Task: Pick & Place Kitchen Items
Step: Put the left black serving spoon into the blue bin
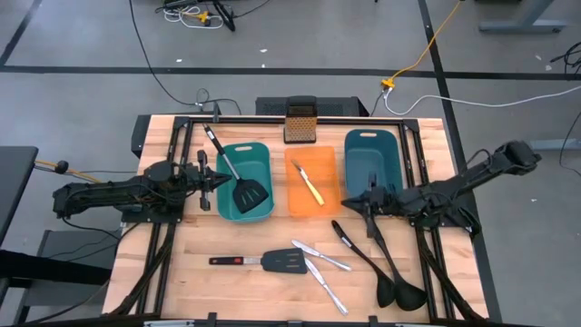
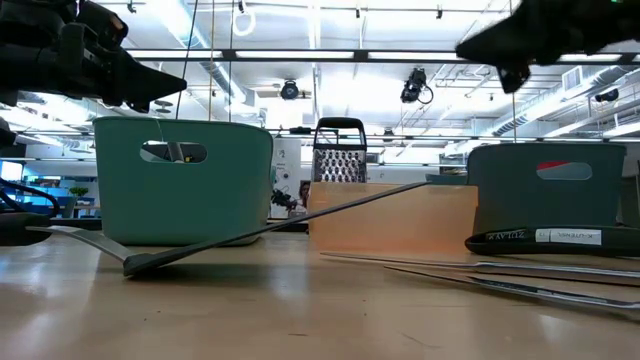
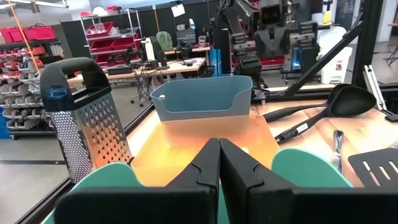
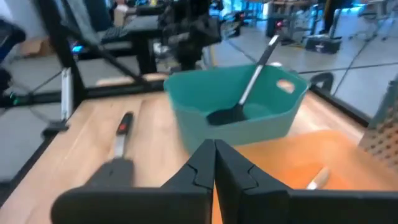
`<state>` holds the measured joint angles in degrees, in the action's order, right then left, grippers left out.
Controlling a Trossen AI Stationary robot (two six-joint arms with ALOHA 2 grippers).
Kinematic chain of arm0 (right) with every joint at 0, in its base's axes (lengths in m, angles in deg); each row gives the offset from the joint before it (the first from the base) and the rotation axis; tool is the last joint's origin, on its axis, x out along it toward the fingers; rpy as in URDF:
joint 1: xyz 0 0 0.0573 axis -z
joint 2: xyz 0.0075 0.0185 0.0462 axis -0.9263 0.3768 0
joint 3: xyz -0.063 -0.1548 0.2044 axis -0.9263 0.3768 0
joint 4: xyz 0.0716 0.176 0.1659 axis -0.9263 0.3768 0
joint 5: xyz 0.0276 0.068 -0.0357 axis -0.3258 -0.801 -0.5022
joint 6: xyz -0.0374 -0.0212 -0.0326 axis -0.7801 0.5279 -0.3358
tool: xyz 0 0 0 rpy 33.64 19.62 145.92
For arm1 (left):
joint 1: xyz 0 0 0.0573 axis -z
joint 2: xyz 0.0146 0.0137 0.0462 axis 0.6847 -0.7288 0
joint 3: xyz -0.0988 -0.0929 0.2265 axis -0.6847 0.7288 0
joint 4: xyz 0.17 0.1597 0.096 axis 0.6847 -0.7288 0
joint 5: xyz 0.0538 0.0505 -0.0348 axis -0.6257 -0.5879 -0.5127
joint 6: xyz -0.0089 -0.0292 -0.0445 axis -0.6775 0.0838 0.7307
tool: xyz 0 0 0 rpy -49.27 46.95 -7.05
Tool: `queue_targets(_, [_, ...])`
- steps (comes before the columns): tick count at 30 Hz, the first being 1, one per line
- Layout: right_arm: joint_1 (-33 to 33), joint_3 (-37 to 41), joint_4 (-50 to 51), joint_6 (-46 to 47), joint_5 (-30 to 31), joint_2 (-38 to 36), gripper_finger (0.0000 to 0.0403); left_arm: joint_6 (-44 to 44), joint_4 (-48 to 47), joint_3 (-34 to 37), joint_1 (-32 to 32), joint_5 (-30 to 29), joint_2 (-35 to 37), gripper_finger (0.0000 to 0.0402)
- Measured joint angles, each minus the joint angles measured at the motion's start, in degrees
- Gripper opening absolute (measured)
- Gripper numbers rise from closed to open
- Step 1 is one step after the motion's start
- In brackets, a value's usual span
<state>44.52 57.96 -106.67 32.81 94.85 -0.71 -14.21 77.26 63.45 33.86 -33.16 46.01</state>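
The left hand (image 1: 204, 186) is closed and holds nothing; it hangs just beside the outer side of the left teal bin (image 1: 243, 154). The right hand (image 1: 370, 202) is also closed and empty, over the near rim of the right teal bin (image 1: 372, 145).

One spatula (image 1: 238, 177) leans in the left teal bin. A yellow-handled knife (image 1: 310, 184) lies in the orange bin (image 1: 310, 204). On the counter (image 1: 209, 291) lie the second spatula (image 1: 263, 262), two silver knives (image 1: 320, 266) and two ladles (image 1: 381, 268).
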Motion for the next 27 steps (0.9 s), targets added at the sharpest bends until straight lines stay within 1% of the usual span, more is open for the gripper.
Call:
queue_targets(3, [-2.0,2.3,-3.5,-0.8,2.0,-2.0,0.0004,0.0,-0.3,0.0,0.0,-0.1,0.0,0.0009])
queue_targets(7, [-3.8,5.7,-5.5,-3.0,5.9,-6.9,0.0008,-0.1,-0.9,0.0,0.0,-0.3,0.0,0.0009])
queue_targets(11, [-3.9,9.2,-8.4,-5.7,5.3,-11.8,0.0004,-0.2,-1.6,0.0,0.0,-0.4,0.0,0.0009])
queue_targets(14, [-3.8,11.3,-8.6,-5.2,4.8,-15.1,0.0004,-0.3,-1.6,0.0,0.0,-0.4,0.0,0.0009])
queue_targets(18, [-3.9,12.9,-5.3,-1.3,6.3,-15.7,0.0004,-0.2,-1.6,0.0,0.0,-0.6,0.0,0.0009])
queue_targets(21, [-3.9,13.6,-5.4,0.7,6.3,-15.7,0.0004,-0.2,-1.5,0.0,0.0,-0.7,0.0,0.0009])
queue_targets(25, [-3.9,13.1,-5.5,2.1,5.2,-15.6,0.0004,-0.2,-1.5,0.0,0.0,-0.7,0.0,0.0009])
queue_targets(27, [-3.9,11.3,-5.0,3.0,4.6,-13.9,0.0007,-0.2,-1.5,0.0,0.0,-0.7,0.0,0.0009])
